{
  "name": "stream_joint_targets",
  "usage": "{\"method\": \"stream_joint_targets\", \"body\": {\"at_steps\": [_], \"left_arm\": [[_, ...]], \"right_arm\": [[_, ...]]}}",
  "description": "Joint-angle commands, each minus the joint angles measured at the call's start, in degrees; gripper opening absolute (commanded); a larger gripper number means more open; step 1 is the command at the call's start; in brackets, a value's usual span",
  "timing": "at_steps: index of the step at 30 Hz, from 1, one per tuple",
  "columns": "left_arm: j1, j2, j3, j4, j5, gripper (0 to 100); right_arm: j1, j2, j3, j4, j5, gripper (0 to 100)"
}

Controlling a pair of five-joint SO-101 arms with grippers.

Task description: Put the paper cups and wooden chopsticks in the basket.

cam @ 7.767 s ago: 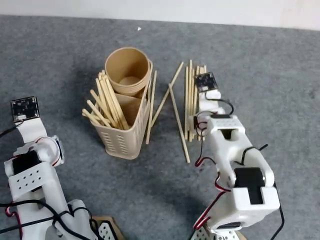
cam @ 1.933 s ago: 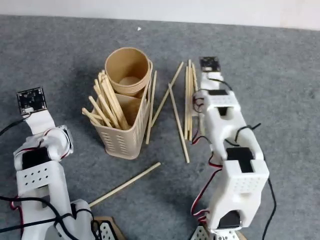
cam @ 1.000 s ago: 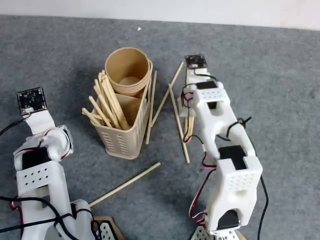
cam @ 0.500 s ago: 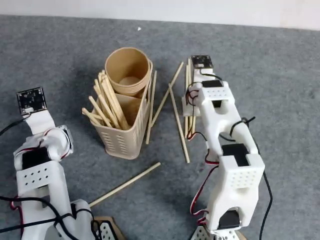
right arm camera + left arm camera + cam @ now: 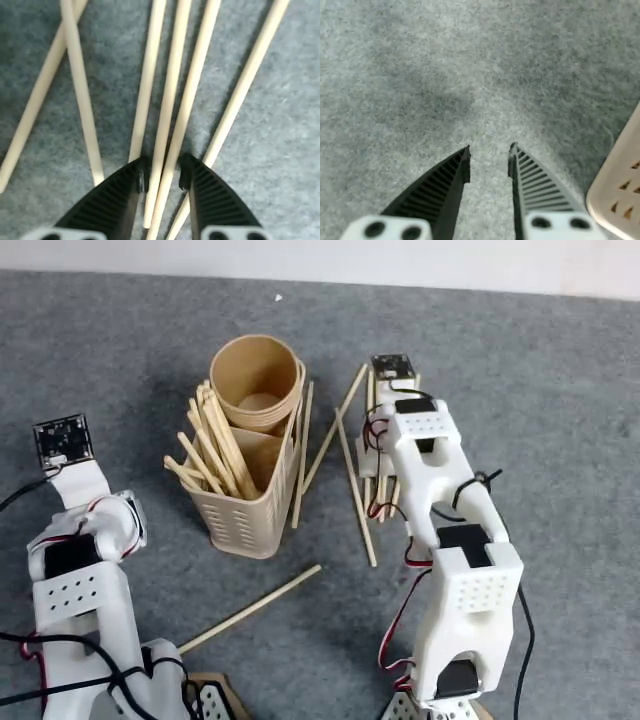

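A beige basket (image 5: 243, 515) stands on the grey carpet, with stacked paper cups (image 5: 256, 380) and several wooden chopsticks (image 5: 212, 450) inside it. More loose chopsticks (image 5: 348, 465) lie on the carpet to its right. My right arm (image 5: 405, 430) stretches over them. My right gripper (image 5: 162, 172) is down on the carpet, closing on two chopsticks (image 5: 172, 115) that run between its fingers. My left gripper (image 5: 490, 149) hangs open over bare carpet with nothing in it, left of the basket, whose corner (image 5: 620, 185) shows beside it.
A single chopstick (image 5: 252, 608) lies slanted on the carpet in front of the basket, between the two arm bases. Another leans against the basket's right side (image 5: 302, 455). A pale wall edge runs along the far side of the carpet.
The right arm has swung out over the loose chopsticks and shifted a little from side to side. A chopstick now lies in front of the basket. The left arm has turned slightly.
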Motion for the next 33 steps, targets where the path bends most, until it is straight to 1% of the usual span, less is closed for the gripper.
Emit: {"method": "stream_joint_targets", "body": {"at_steps": [1, 2, 3, 7, 10, 13, 17, 20, 22, 25, 27, 30, 33], "left_arm": [[0.57, -0.48, -0.4, -0.88, 0.35, 16], [0.57, -0.48, -0.4, -0.88, 0.35, 16], [0.57, -0.48, -0.4, -0.88, 0.35, 16], [0.57, -0.48, -0.4, -0.88, 0.35, 16], [0.57, -0.48, -0.4, -0.88, 0.35, 16], [0.57, -0.48, -0.31, -0.88, 0.35, 16], [0.57, -0.48, -0.31, -0.88, 0.35, 16], [0.57, -0.48, -0.31, -0.88, 0.35, 16], [0.57, -0.48, -0.31, -0.97, 0.35, 16], [0.66, -0.48, -0.31, -0.97, 0.35, 16], [0.66, -0.48, -0.31, -0.88, 0.35, 16], [0.66, -0.48, -0.31, -0.88, 0.35, 16], [0.66, -0.48, -0.31, -0.88, 0.35, 16]], "right_arm": [[1.19, 0.57, 0.04, 0.92, -0.18, 2.6], [1.19, 0.57, 0.04, 0.92, -0.18, 0.0], [1.19, 0.48, 0.04, 1.01, -0.18, 1.4], [1.63, -0.48, -0.31, 1.63, -0.62, 0.6], [1.98, -5.14, -0.4, 3.21, -1.67, 0.6], [1.8, -15.43, 0.04, 3.12, -3.6, 0.6], [-0.04, -33.98, 0.13, 3.12, -5.1, 0.6], [-3.3, -46.29, 0.13, 2.86, -6.59, 0.6], [-6.9, -52.53, 0.92, 1.19, -7.74, 0.6], [-13.58, -59.74, 3.74, -4.0, -8.0, 0.6], [-18.59, -63.16, 5.85, -9.27, -8.0, 0.6], [-25.89, -67.65, 12.0, -21.05, -6.33, 0.6], [-31.87, -71.25, 21.76, -33.89, -1.93, 0.6]]}}
